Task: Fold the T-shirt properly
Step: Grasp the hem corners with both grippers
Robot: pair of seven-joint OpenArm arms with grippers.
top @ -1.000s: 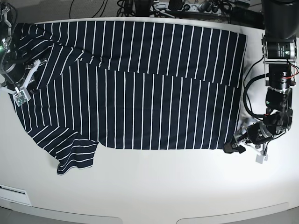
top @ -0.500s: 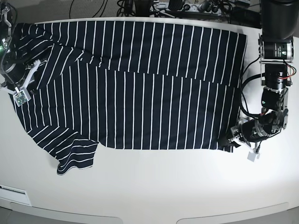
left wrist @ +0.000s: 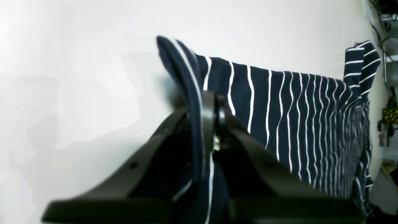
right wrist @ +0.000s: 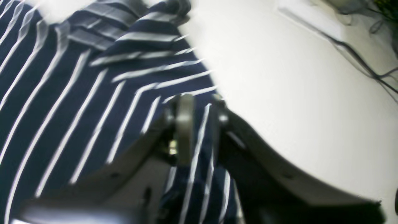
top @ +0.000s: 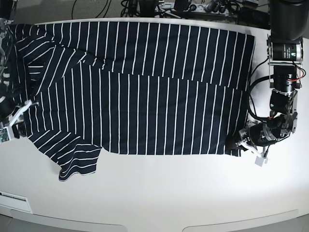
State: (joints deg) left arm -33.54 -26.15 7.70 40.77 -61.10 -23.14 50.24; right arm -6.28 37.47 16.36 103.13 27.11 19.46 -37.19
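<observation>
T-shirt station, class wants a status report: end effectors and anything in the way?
Left end effector shut on T-shirt corner. Right end effector partly open above its other edge. Shirt spread flat, one fold. Nothing in the way.

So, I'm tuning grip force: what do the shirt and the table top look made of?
The shirt looks like soft, thin knit cloth, matte, dark navy with white stripes; it bunches and folds where the left gripper pinches its corner. The table looks like a hard, smooth white board with a slight sheen, maybe laminate.
</observation>
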